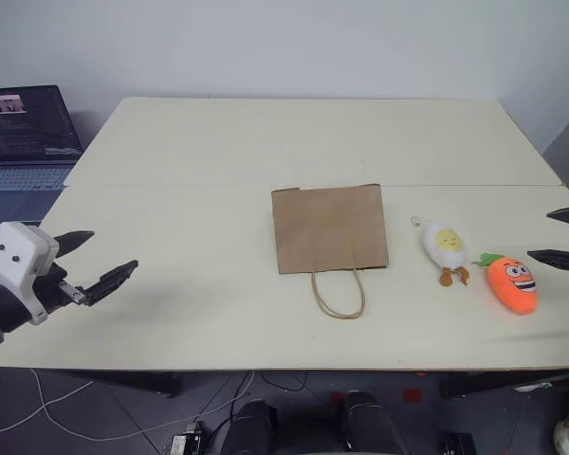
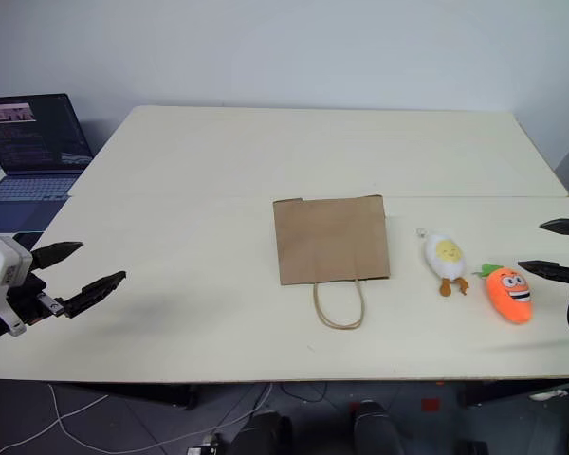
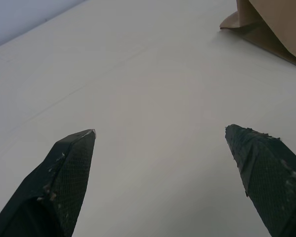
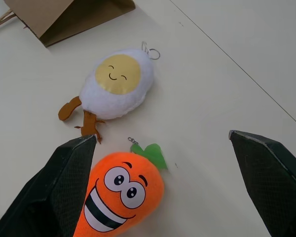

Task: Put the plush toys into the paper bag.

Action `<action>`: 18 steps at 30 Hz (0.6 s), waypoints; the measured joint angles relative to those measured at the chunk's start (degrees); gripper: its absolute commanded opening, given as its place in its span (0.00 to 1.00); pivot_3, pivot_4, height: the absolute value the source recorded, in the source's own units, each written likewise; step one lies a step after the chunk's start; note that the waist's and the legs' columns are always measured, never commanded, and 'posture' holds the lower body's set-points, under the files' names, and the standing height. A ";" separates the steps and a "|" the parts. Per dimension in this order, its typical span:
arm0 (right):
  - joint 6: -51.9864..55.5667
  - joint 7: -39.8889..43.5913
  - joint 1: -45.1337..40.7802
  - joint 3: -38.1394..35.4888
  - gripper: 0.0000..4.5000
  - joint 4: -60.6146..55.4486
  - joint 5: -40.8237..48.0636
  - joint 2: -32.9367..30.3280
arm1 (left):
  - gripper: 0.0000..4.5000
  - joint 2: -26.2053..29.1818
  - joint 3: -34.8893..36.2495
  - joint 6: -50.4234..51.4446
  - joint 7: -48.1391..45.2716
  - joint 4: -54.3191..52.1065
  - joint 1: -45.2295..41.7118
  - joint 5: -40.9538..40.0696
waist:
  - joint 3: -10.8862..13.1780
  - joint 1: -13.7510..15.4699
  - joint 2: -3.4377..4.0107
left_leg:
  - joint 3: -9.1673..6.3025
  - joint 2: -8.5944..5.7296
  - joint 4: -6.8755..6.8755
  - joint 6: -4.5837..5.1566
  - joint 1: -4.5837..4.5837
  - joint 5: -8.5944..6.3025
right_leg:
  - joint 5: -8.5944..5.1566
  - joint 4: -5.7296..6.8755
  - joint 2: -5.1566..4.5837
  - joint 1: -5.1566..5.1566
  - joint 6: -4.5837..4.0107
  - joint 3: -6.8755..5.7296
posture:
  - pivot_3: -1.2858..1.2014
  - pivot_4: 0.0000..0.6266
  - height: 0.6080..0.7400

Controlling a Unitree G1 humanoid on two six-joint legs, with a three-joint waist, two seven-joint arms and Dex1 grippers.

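A brown paper bag (image 1: 328, 227) lies flat in the middle of the cream table (image 1: 218, 152), its loop handles (image 1: 339, 296) toward the near edge. To its right lie two plush toys: a white egg (image 1: 445, 247) with a yellow face and brown feet, then an orange carrot (image 1: 512, 283) with a green top. My right gripper (image 1: 567, 238) hovers open at the right edge, just beyond the carrot (image 4: 119, 196) and egg (image 4: 117, 84). Far to the left, over the table's near corner, my left gripper (image 1: 97, 261) is open and holds nothing, with a bag corner (image 3: 266, 24) ahead of it.
An open laptop (image 1: 27, 133) stands off the table's far left corner. A seam (image 1: 171, 185) runs across the tabletop behind the bag. Cables (image 1: 95, 422) lie on the floor under the near edge.
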 measured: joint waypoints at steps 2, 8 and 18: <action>0.14 -0.01 0.00 0.00 1.00 -0.08 0.01 0.00 | 1.00 0.00 -0.02 -0.35 -0.48 0.00 -0.38 -0.09 | 0.00 0.00 0.00 | 0.00 0.00 0.00 0.00 0.00 0.00 | 0.00 0.00 0.00 0.00 0.00 0.00 | 0.52 0.24 1.00; 0.65 0.04 1.01 -0.53 1.00 -1.63 0.40 0.00 | 1.00 0.15 -0.36 0.28 -2.01 -0.15 -2.27 -1.24 | 0.00 0.01 0.00 | 0.00 0.00 0.00 0.00 0.00 0.00 | 0.00 0.01 0.00 0.00 0.00 -0.01 | 0.52 0.24 1.00; 10.00 0.09 13.57 -8.34 1.00 -20.93 6.48 -0.09 | 1.00 2.90 -18.28 1.85 -7.97 -8.16 -9.84 -0.49 | 0.00 0.54 0.00 | -0.02 -0.05 0.02 0.00 -0.04 0.00 | 0.01 0.04 0.04 0.04 0.01 -0.03 | 0.52 0.24 1.00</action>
